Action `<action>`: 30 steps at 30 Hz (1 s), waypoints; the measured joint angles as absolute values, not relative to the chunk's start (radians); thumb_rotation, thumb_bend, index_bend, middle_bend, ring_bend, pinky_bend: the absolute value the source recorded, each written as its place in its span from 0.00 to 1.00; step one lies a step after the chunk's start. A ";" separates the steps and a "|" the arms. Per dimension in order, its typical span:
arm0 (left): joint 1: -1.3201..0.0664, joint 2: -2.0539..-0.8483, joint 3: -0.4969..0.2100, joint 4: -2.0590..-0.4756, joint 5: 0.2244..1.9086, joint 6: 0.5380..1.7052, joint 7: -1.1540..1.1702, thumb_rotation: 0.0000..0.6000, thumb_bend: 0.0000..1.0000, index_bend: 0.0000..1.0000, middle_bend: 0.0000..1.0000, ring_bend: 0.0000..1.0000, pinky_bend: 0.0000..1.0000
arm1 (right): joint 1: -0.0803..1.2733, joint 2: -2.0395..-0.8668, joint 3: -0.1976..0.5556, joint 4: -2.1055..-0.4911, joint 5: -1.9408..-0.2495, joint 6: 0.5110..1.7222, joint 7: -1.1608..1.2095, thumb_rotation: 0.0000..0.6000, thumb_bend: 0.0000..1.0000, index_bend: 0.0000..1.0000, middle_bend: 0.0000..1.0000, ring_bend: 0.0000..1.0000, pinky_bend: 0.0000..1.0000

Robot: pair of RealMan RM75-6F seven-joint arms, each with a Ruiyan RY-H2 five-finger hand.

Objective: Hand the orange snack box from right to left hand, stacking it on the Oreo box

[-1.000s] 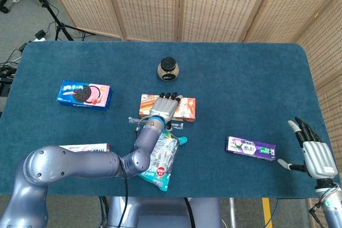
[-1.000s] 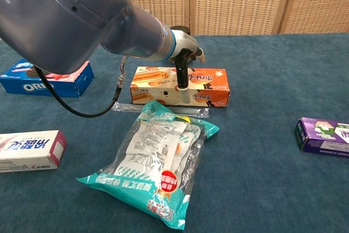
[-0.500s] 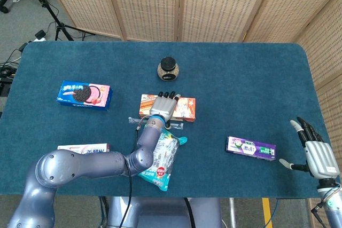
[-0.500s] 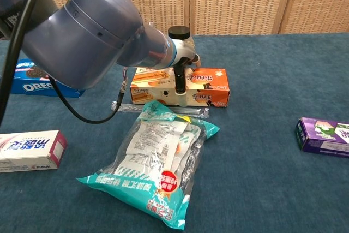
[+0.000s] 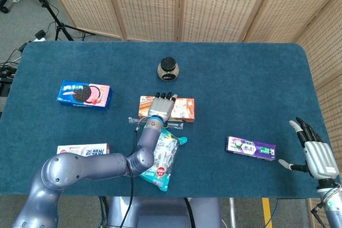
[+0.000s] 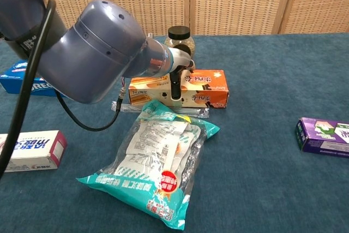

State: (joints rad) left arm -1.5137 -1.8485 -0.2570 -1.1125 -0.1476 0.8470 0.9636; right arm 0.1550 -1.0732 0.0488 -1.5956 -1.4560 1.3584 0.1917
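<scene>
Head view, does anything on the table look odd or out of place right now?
Nothing is spilled or damaged. One oddity: the left hand rests on the orange snack box, while the right hand, meant to pass it, hangs open near the table's right edge.

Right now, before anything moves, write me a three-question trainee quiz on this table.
1. True or false: the left hand rests on the orange snack box.
2. Multiple choice: what lies nearest the right hand? A) the Oreo box B) the purple box C) the dark-lidded jar
3. Fill in: the clear snack bag lies just in front of the ____ snack box.

Key: 1 true, its fingers reach over the box's far edge. 2 B. 3 orange.
</scene>
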 measured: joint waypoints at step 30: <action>-1.372 -1.788 -0.339 -1.151 0.162 0.904 0.816 1.00 0.48 0.61 0.27 0.27 0.21 | 0.148 -1.073 0.062 -1.594 -1.442 1.359 0.185 1.00 0.00 0.00 0.00 0.00 0.17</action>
State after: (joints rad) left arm -1.3717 -1.7879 -0.3389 -1.1505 0.1622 0.9039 0.8159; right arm 0.1480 -1.0731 0.0622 -1.5944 -1.4416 1.3593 0.1847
